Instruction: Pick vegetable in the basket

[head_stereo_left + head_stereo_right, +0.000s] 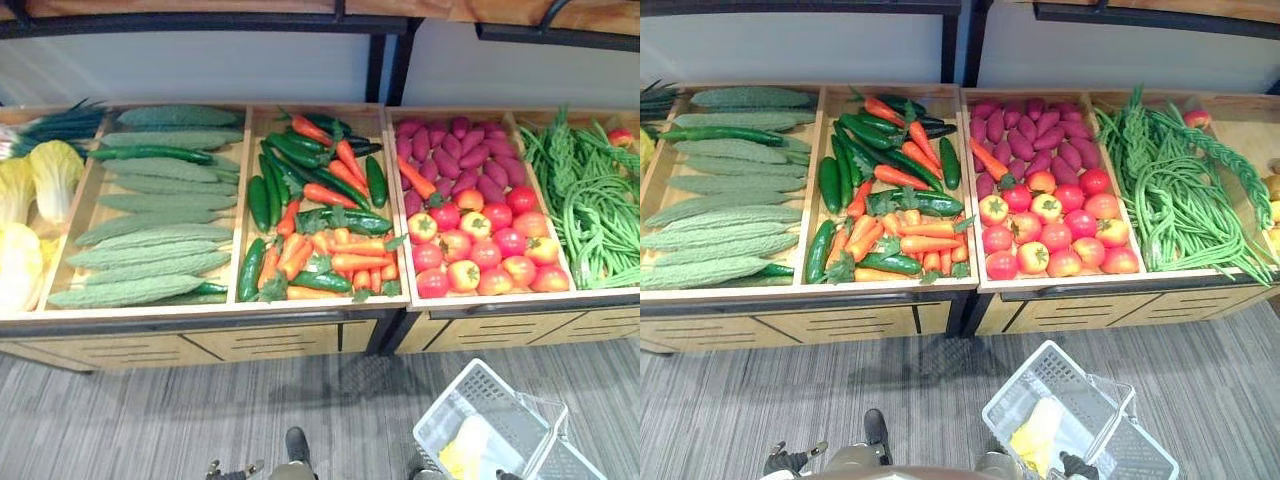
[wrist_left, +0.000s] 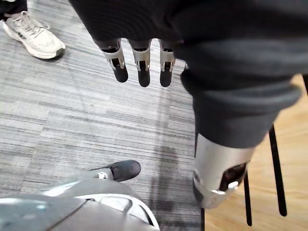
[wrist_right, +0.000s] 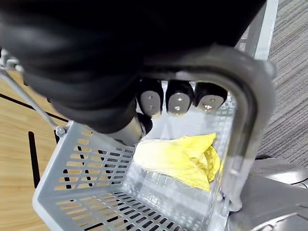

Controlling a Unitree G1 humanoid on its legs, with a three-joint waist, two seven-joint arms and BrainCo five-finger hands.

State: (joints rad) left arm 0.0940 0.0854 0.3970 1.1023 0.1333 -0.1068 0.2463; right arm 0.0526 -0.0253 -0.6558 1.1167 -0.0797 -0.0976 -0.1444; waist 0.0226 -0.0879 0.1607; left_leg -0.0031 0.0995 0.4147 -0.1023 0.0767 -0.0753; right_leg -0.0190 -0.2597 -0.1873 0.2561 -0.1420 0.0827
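The handle (image 3: pixel 245 110) of the grey plastic basket (image 3: pixel 82 178) is clasped by the right hand (image 3: pixel 175 101), with yellow leafy cabbage (image 3: pixel 183 159) inside. The left hand (image 2: pixel 139 57) is held slack over grey carpet (image 2: pixel 72 120), a white shoe (image 2: pixel 33 36) nearby.

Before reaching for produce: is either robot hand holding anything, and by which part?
The right robot hand curls round the handle of the grey basket; left robot hand holds nothing.

Grey striped carpet (image 1: pixel 150 420) lies near me. Beyond it, two wooden display stands (image 1: pixel 270 342) sit side by side — a pale wall (image 1: pixel 200 70) behind them, a dark rail (image 1: pixel 200 22) along the top.
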